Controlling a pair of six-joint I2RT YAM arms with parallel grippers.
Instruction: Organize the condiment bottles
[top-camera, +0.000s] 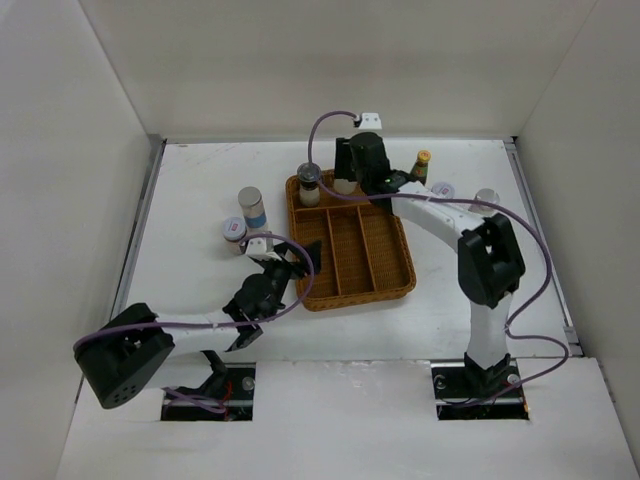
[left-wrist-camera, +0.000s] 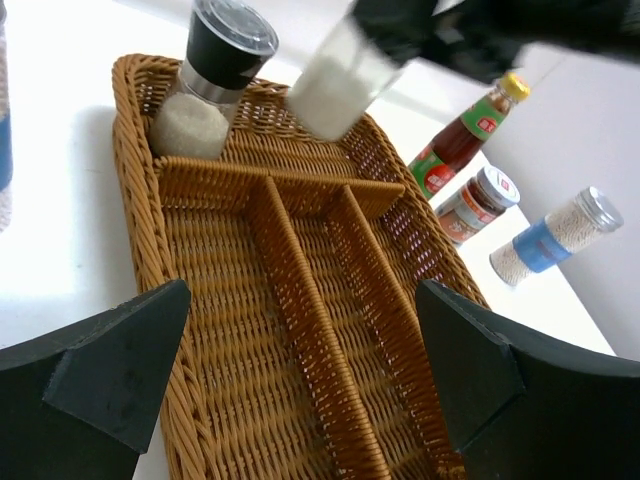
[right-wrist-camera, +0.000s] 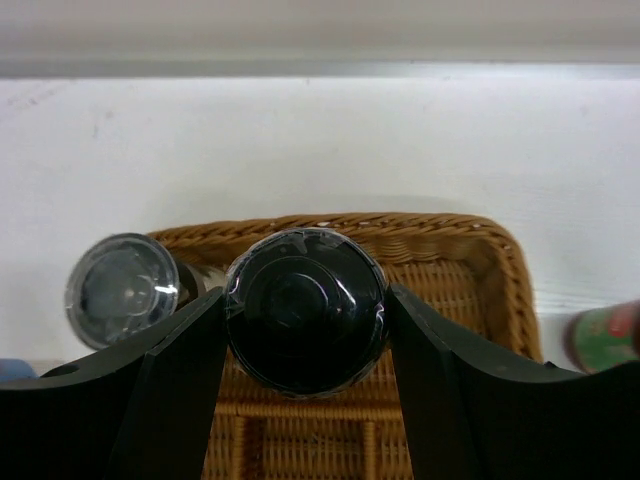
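Progress looks early. One clear-lidded, black-collared grinder of white grains (top-camera: 309, 185) stands in the cross compartment at the upper end of the brown wicker divided tray (top-camera: 395, 285). The right gripper (right-wrist-camera: 305, 320) is clamped on a black-capped bottle of white powder (right-wrist-camera: 305, 305), its fingers pressed to both sides of the cap. It holds the bottle tilted over that same compartment, just right of the grinder. I judge the step in hand is setting it down there. The three long compartments hold nothing.

Five containers are left on the white table (top-camera: 200, 310). Left of the tray are a grey-lidded jar with a blue label (top-camera: 251, 206) and, just below it in frame, a short jar with a red label (top-camera: 233, 230). Right of the tray are a slim yellow-capped red sauce bottle (top-camera: 423, 163), a red-labelled jar (top-camera: 440, 190) and a grey-lidded jar (top-camera: 487, 197) near the right wall.

The left gripper (left-wrist-camera: 302, 295), jaws spread wide and holding nothing, hovers at the tray's lower left edge, near the two left jars. The right forearm crosses the tray's upper right corner, close beside the right-hand three, and probably hampers reaching them.
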